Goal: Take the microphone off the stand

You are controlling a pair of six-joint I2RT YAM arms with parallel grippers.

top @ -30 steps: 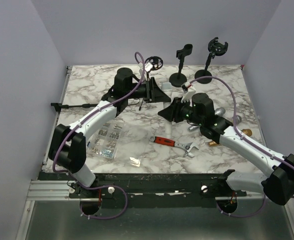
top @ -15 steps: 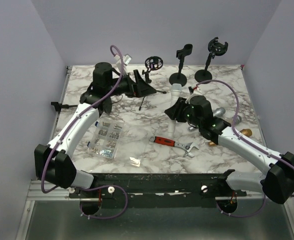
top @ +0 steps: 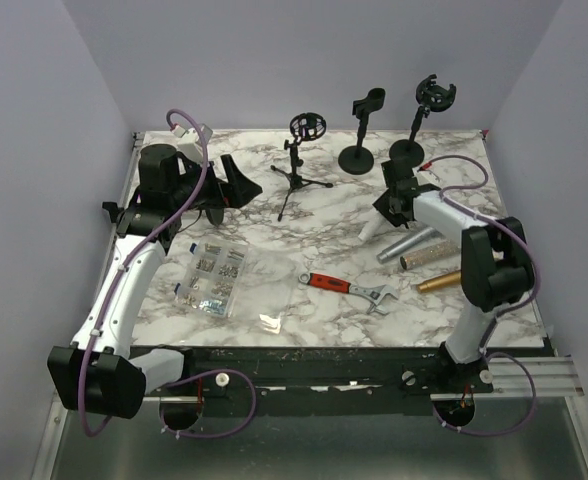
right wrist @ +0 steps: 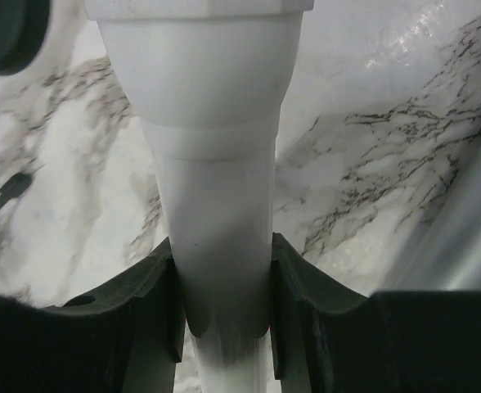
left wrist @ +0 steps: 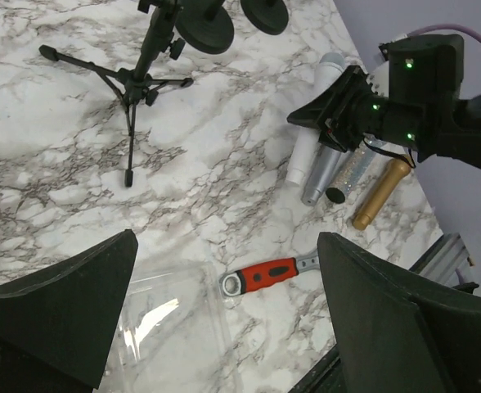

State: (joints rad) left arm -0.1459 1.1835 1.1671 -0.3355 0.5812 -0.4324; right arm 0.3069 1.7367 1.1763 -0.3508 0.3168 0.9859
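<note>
The white microphone (top: 371,229) is off the stand and gripped by my right gripper (top: 388,205), which is shut on its body. In the right wrist view the white microphone (right wrist: 216,164) runs up between the two fingers of the right gripper (right wrist: 222,286). In the left wrist view it (left wrist: 304,157) slants down, its tail at the marble beside other microphones. The black tripod stand (top: 295,172) is upright at centre back, its ring mount (top: 307,125) holding nothing. My left gripper (top: 246,186) hangs open to the left of the stand; its jaws (left wrist: 226,241) are wide with nothing between them.
A silver microphone (top: 406,244), a glittery one (top: 430,255) and a gold one (top: 440,280) lie at the right. Two round-base stands (top: 361,130) (top: 418,124) are at the back. A red-handled wrench (top: 346,287) lies near the front, and a clear box of screws (top: 212,276) lies at the left.
My left gripper has opened and drawn back to the left, away from the stand. My right gripper has carried the white microphone to the right, next to the other microphones.
</note>
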